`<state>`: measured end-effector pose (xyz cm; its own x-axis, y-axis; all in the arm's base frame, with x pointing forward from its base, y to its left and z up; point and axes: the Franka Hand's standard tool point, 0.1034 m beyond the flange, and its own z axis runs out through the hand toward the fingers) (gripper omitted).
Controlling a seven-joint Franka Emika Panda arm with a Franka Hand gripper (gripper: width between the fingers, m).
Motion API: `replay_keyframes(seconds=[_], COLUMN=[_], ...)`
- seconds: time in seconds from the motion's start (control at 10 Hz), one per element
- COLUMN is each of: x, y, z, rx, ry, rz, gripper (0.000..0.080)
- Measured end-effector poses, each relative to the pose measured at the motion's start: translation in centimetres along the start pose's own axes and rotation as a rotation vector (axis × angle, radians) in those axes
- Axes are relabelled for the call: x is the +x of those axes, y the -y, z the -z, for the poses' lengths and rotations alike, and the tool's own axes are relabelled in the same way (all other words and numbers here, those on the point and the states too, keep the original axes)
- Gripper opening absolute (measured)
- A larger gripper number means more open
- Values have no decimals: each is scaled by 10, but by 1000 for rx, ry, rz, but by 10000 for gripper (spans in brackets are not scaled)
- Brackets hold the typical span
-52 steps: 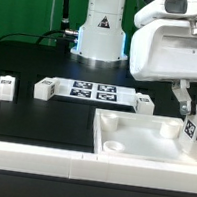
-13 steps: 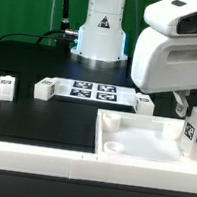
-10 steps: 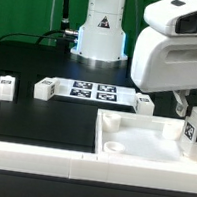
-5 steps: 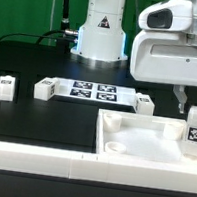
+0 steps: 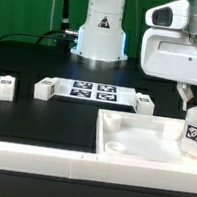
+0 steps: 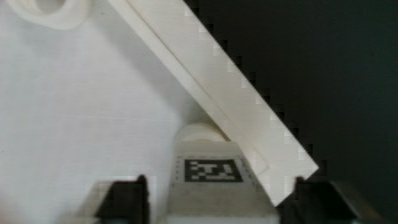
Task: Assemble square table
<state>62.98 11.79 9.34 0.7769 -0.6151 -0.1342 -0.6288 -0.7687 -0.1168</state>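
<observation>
In the exterior view, the pincer (image 5: 190, 97) has kept its height since half a second ago and now hangs above the tagged leg (image 5: 194, 130), its jaws apart and holding nothing. The leg stands upright where it stood before, inside the square tabletop (image 5: 141, 143) at the exterior view's right, on the black bench (image 5: 43, 124). In the wrist view, we see the two fingers (image 6: 125, 200) either side of the leg, clear of it, and the tabletop's raised rim (image 6: 205, 70) running just beside the leg.
</observation>
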Motion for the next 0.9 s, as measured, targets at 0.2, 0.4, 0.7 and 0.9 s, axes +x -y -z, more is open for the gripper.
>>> replay_keyframes(seconds=[0.2, 0.4, 0.7, 0.9], x=[1, 1, 5, 16], y=[2, 1, 0, 3], z=[2, 2, 3, 6], rx=[2, 2, -24, -70], ry=[0, 0, -24, -98], rz=[114, 238, 611, 929], gripper=[536, 639, 649, 649])
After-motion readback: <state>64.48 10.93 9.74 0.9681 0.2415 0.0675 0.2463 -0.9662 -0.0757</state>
